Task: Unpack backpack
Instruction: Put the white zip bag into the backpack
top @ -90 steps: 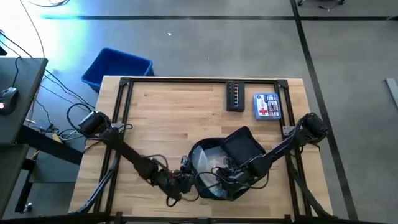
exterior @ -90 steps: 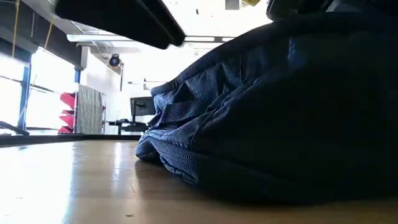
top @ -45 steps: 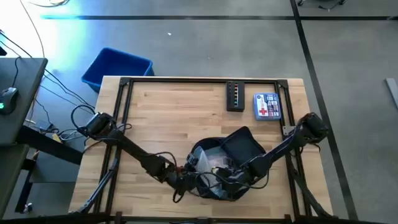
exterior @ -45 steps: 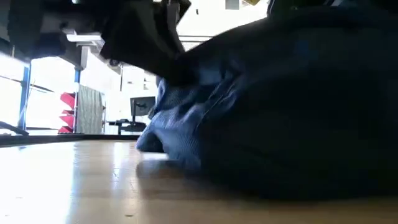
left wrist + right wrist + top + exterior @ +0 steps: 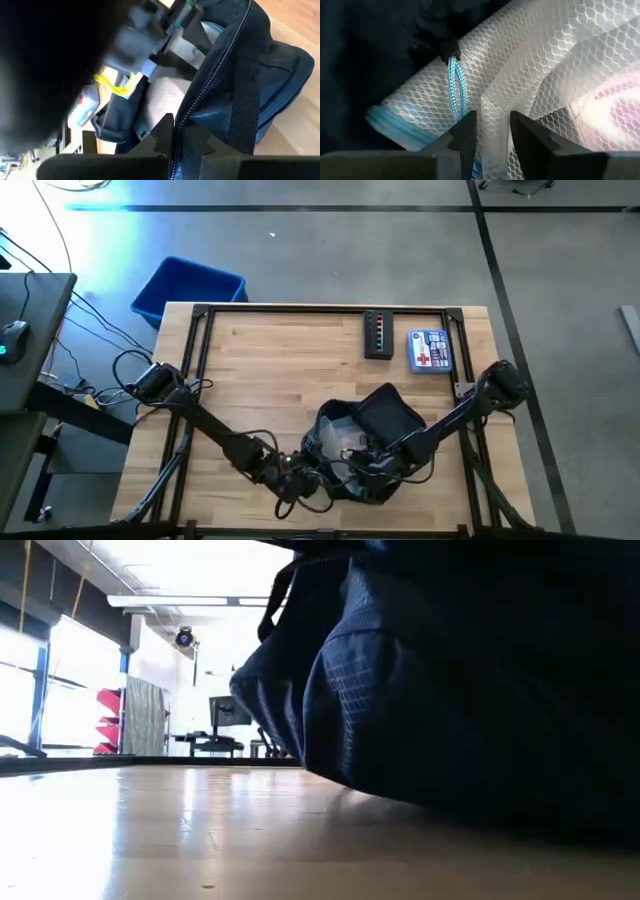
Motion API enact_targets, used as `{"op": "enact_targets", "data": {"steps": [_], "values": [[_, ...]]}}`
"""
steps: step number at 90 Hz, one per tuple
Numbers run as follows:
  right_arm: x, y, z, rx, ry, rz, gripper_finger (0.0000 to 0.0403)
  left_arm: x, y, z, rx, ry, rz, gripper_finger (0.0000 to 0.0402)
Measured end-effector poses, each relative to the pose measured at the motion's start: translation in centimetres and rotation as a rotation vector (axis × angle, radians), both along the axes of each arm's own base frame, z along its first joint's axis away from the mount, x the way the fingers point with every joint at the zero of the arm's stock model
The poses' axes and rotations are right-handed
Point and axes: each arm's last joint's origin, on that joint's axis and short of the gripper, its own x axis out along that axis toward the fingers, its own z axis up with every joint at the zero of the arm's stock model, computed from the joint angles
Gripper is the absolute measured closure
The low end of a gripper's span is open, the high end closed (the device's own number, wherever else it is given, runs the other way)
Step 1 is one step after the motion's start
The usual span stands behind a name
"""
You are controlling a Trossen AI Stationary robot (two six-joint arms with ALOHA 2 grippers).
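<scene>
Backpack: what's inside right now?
In the open backpack, a white mesh pouch with a teal cord pull shows, right gripper open around its fold. Left gripper pinches the zipper edge. Deeper contents are covered.

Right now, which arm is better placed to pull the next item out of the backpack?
Probably the right. The right gripper is inside the backpack, jaws slightly apart around the white mesh pouch. The left gripper is clamped on the zipper edge, holding the bag.

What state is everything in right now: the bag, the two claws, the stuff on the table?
Backpack: unzipped, lifted at its left edge.
Left claw: shut on the backpack's zipper edge.
Right claw: open, inside the backpack, around white mesh pouch.
First-aid box: closed, flat on table.
Blue bin: on floor, open top.
</scene>
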Motion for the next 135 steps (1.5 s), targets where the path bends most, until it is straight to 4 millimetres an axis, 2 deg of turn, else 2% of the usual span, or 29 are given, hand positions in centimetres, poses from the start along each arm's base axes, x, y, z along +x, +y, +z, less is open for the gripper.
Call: {"op": "enact_targets", "data": {"steps": [27,45,66,76,90,102,116,125,135], "values": [[-0.5,0.3,4.0,0.039,0.075,0.051,0.0296,-0.2,0.1,-0.2,-0.017,0.03,0.004,0.0401],[0.1,0.4,6.9,-0.1,-0.085,-0.04,0.0296,-0.6,0.0,-0.5,-0.05,0.068,0.01,0.0402],[2.4,-1.3,7.7,-0.138,-0.22,-0.115,0.0296,-1.1,-0.4,-0.7,-0.046,0.093,0.006,0.0401],[3.9,-2.1,6.9,-0.169,-0.26,-0.129,0.0296,-1.2,-0.5,-0.7,-0.046,0.094,0.002,0.0401],[5.6,-3.5,4.4,-0.167,-0.192,-0.127,0.03,-1.4,-0.8,-0.7,-0.049,0.095,-0.003,0.0401],[6.4,-5.1,1.6,-0.17,-0.058,-0.172,0.0326,-1.7,-1.1,-0.8,0.012,0.116,-0.05,0.0401],[7.2,-5.8,-1.1,-0.116,0.031,-0.159,0.0361,-1.6,-1.3,-0.6,0.15,0.115,-0.144,0.0401],[7.5,-5.7,-1.8,-0.121,0.035,-0.155,0.038,-1.5,-1.4,-0.5,0.143,0.1,-0.144,0.0401],[7.2,-5.1,-1.5,-0.174,0.007,-0.142,0.0392,-1.6,-1.3,-0.6,0.085,0.095,-0.1,0.0401]]}}
